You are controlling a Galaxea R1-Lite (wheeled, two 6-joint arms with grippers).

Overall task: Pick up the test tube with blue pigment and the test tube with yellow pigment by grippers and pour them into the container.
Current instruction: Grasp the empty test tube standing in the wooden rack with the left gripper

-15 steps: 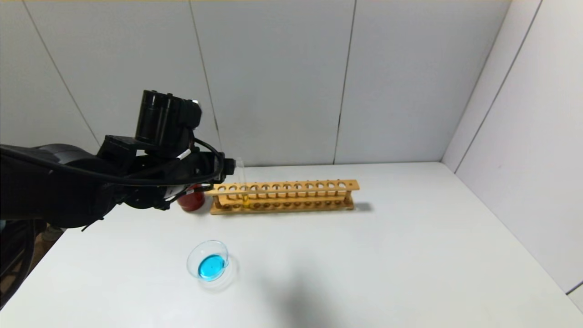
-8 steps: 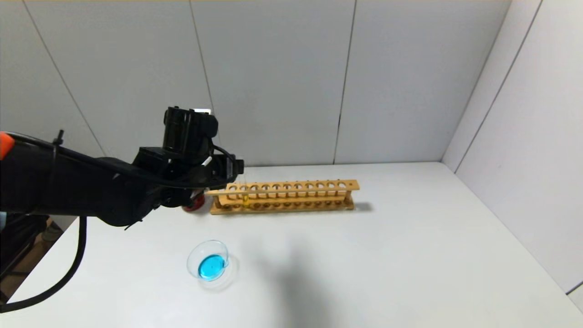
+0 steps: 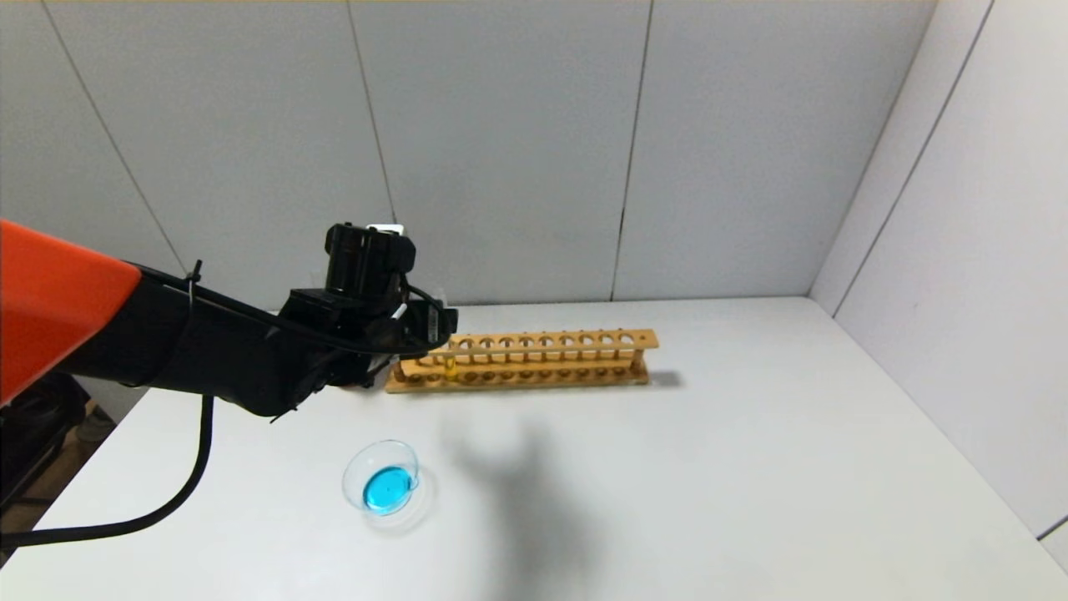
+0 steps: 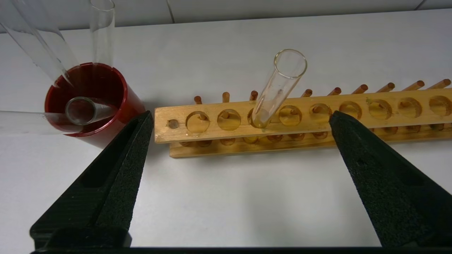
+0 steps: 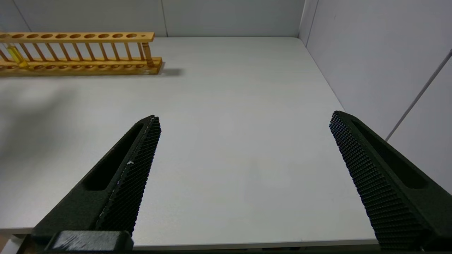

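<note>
Head view: left gripper (image 3: 438, 321) reaches out over the near end of the wooden rack (image 3: 521, 361), above the white table (image 3: 709, 467).
Left gripper state: fingers (image 4: 120, 169) spread wide with nothing between them.
Yellow tube: the test tube with yellow pigment (image 4: 279, 88) stands tilted in the rack, straight ahead of the open fingers and between them in the wrist view, not touched.
Red cup (image 4: 90, 98): just beside the rack's end, past one fingertip, with clear empty tubes (image 4: 83, 110) leaning in it.
Dish: the container (image 3: 384, 480) sits on the table nearer the robot than the gripper, well apart from the rack, holding a pool of blue liquid.
Blue tube: I cannot tell which of the tubes it is.
Right gripper (image 5: 243, 141): fingers wide apart, holding nothing, over bare table well away from the rack.
</note>
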